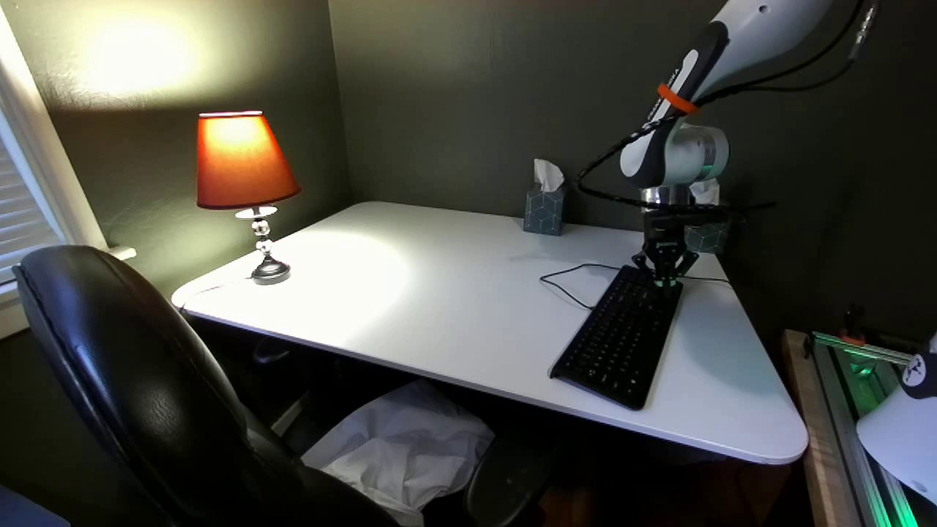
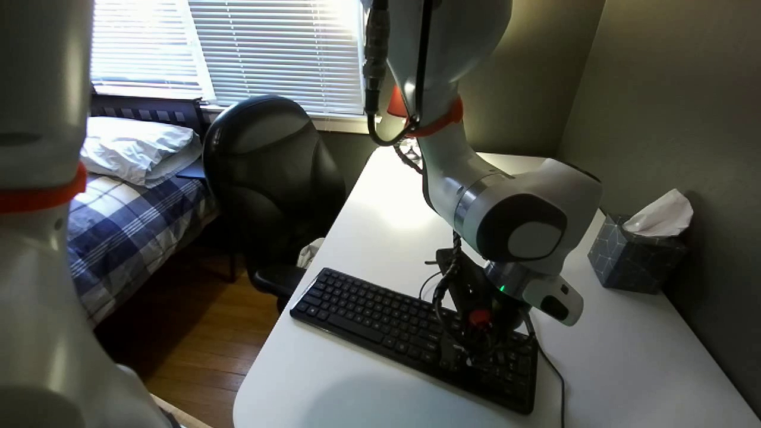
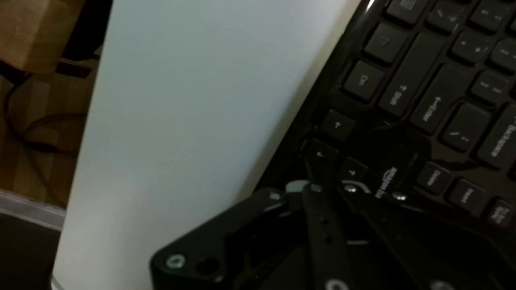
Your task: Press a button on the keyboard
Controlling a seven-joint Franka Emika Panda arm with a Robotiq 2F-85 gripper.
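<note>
- Keyboard [image 1: 618, 333] lies on the table [image 1: 454, 307]; over its keys our jaws look closed, holding nothing.
- Small arrow keys [image 3: 322, 151] stand close, so we may press two together.
- Sideways pushing could slide the keyboard.

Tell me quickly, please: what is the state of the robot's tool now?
Tool: closed, nothing visible held, over the keyboard; whether it touches the keys cannot be told.
</note>
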